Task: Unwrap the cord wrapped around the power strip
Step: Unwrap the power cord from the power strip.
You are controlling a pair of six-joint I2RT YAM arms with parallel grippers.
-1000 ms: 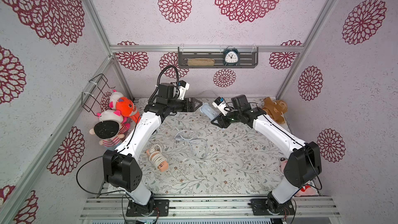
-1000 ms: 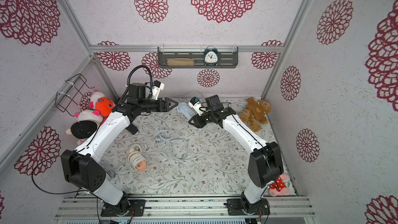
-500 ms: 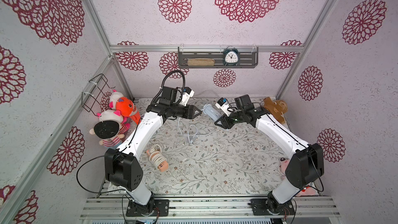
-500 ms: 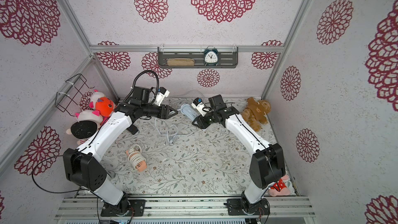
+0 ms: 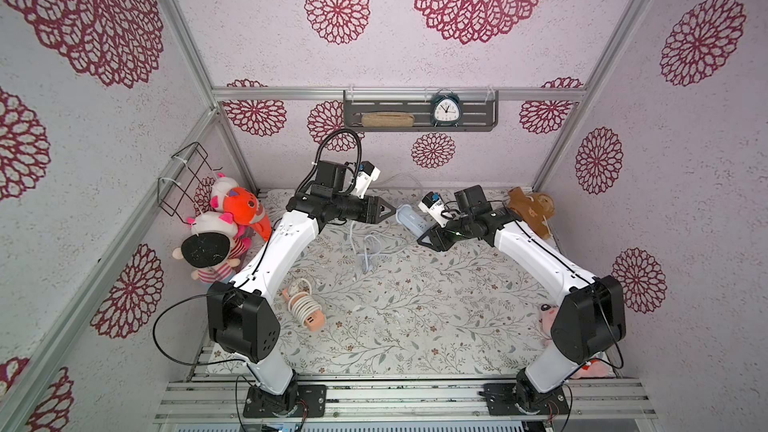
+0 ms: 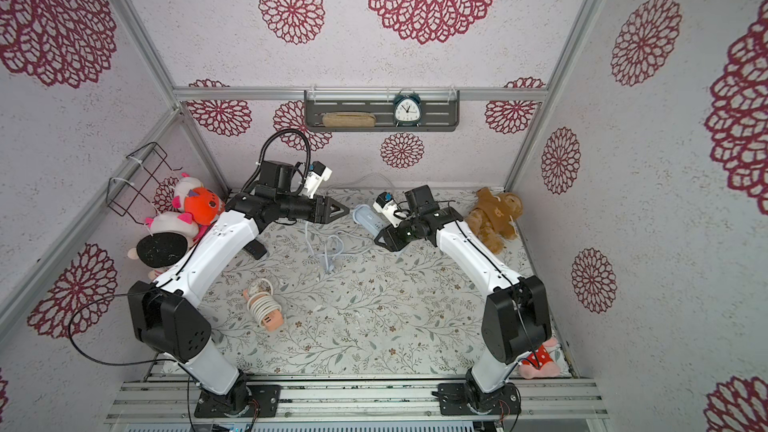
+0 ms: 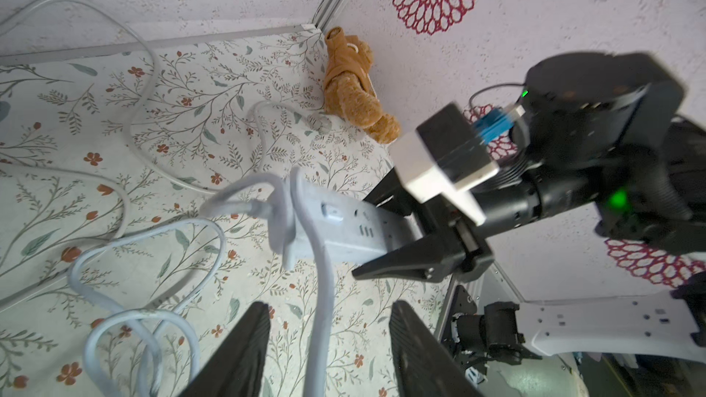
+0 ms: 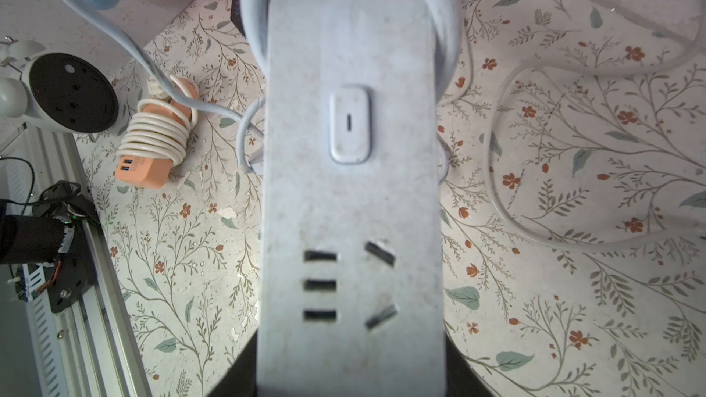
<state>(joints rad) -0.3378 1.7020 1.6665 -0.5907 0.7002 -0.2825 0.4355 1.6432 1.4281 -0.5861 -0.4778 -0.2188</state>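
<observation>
Watching from my remote station, I found almost nothing legible. The alarm clock [image 6: 406,110] on the wall shelf [image 6: 440,116] carried a ring of dark numerals on its white dial, too small for me to read one by one. In the right wrist view, the switch [image 8: 349,124] on the power strip [image 8: 349,215] bore a single short vertical bar, the only other mark I could make out.

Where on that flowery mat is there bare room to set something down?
The widest bare patch is the front middle of the mat, bordered by the orange power strip, the right arm and the front rail. The back is crowded: blue cord loops beside the blue power strip, a white cable, the teddy bear.
</observation>
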